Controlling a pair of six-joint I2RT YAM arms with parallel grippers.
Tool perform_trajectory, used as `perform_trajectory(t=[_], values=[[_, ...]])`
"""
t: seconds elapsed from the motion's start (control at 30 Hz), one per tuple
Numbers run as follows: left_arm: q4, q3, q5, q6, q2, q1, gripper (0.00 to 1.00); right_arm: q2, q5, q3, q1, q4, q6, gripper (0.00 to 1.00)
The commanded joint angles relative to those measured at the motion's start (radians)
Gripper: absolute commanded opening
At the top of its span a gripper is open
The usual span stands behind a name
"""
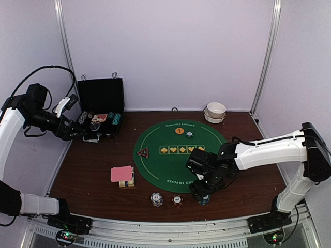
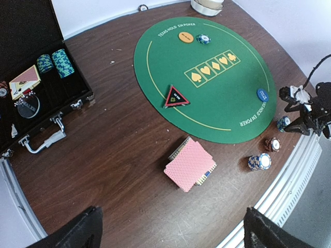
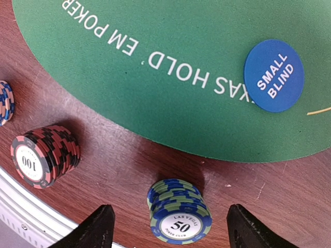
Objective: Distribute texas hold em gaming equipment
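straddling the blue 50-chip stack [image 3: 178, 209] just off the green mat's [image 3: 155, 67] near edge, the right gripper [image 3: 165, 221] gapes empty, left gripper [image 2: 171, 217] likewise; three stacks [image 3: 44, 155] and buttons [image 3: 273, 75] look placed, cards [image 2: 190, 165] beside the mat lie undealt.

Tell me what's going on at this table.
A poker setup is being laid out. The right gripper hangs open astride the blue-green chip stack, just off the near edge of the green mat, not gripping it. A red-black stack stands beside it. The left gripper is open and empty near the open chip case. The small blind button lies on the mat.
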Motion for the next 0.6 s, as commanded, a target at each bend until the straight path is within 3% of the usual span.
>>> perform_trajectory(t=[0.0, 0.57], values=[[-0.006, -0.001, -0.001, 0.016, -0.016, 0.008, 0.98, 0.021, -0.005, -0.005, 0.007, 0.016, 0.014, 0.77], [-0.007, 0.012, 0.007, 0.011, -0.011, 0.008, 0.98, 0.038, 0.010, -0.043, 0.006, 0.024, 0.007, 0.72]])
